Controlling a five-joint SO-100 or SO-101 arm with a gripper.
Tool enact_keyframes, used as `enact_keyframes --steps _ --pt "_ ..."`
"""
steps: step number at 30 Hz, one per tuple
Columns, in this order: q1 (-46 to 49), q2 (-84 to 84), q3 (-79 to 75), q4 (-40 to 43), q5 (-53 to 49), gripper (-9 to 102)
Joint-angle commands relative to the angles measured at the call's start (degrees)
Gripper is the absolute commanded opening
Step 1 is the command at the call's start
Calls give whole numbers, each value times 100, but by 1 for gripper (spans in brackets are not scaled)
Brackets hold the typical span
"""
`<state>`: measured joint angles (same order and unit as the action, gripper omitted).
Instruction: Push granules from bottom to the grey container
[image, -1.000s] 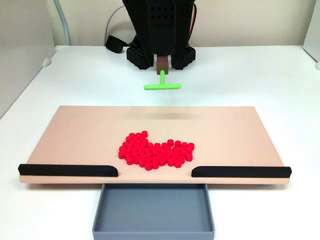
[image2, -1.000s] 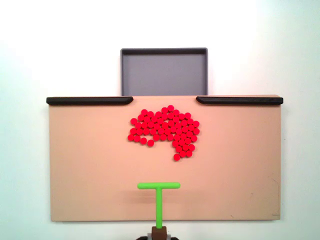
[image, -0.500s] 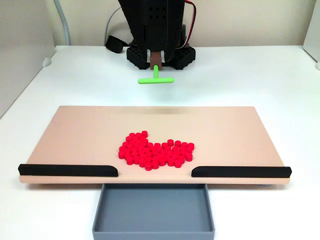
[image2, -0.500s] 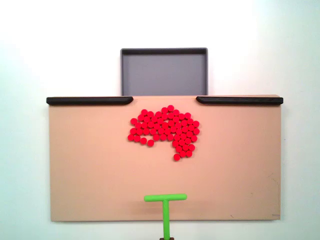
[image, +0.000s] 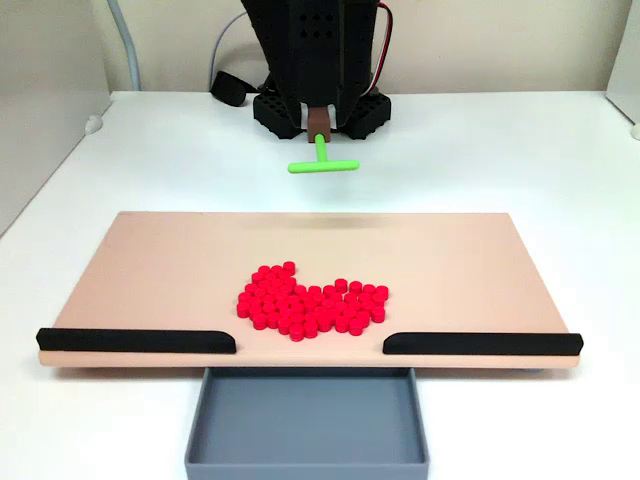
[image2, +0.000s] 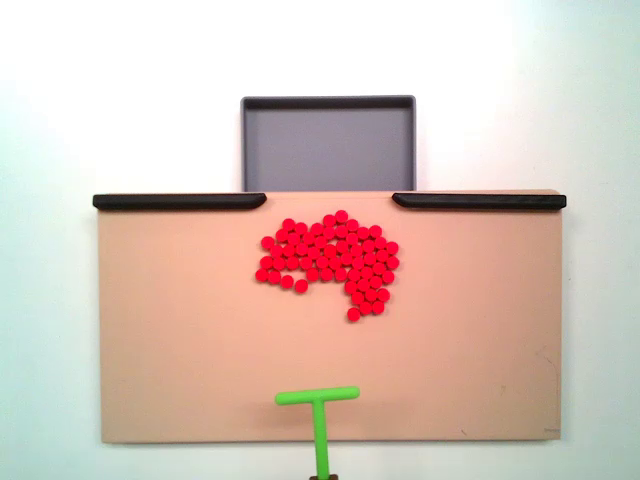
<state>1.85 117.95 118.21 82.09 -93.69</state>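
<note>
Sliding slightly leftward since a moment ago, the green T-shaped pusher (image2: 318, 397) hovers behind the unmoved red granules (image2: 330, 262), short of the grey container (image2: 328, 145); gripper closure cannot be judged.

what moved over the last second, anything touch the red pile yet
Only the green T-shaped pusher moved: it drew back toward the arm's side of the board, drifted right, then came back left. It is well short of the red granules, which kept their shape. The board and the empty grey container stayed put.
</note>
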Motion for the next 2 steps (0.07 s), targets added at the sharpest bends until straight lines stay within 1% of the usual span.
enact_keyframes --steps 1,2 --pt "9 53 -79 -26 -26 0" --pt "18 53 -62 -26 -26 0"
